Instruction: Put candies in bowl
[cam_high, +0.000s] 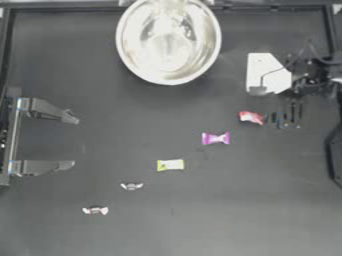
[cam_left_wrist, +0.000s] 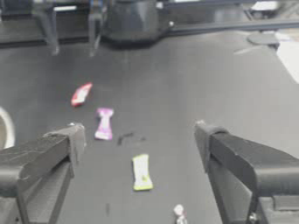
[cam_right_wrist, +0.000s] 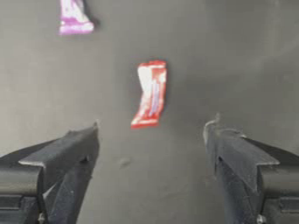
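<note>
- Right wrist view, nearest first: the right gripper (cam_right_wrist: 152, 131) hangs over the dark table (cam_right_wrist: 234, 65) with its jaws spread wide and nothing between them.
- Just past its tips lies the red candy (cam_right_wrist: 149, 94), lengthwise, clear of both jaws; the purple candy (cam_right_wrist: 74, 18) sits farther off.
- From above, this gripper (cam_high: 284, 119) is at the right side, just beside the red candy (cam_high: 251, 117).
- The left gripper (cam_left_wrist: 140, 140) is drawn back at the left edge (top view (cam_high: 70, 142)), jaws wide apart and empty.
- Five candies run in a slanting line across the table: red, purple (cam_high: 215, 138), yellow-green (cam_high: 169, 165), then two whitish ones (cam_high: 131, 186) and (cam_high: 95, 210), all apart from each other.
- Farthest, at the table's top edge, stands the bowl (cam_high: 167, 40), well apart from every candy; I see none inside it.
</note>
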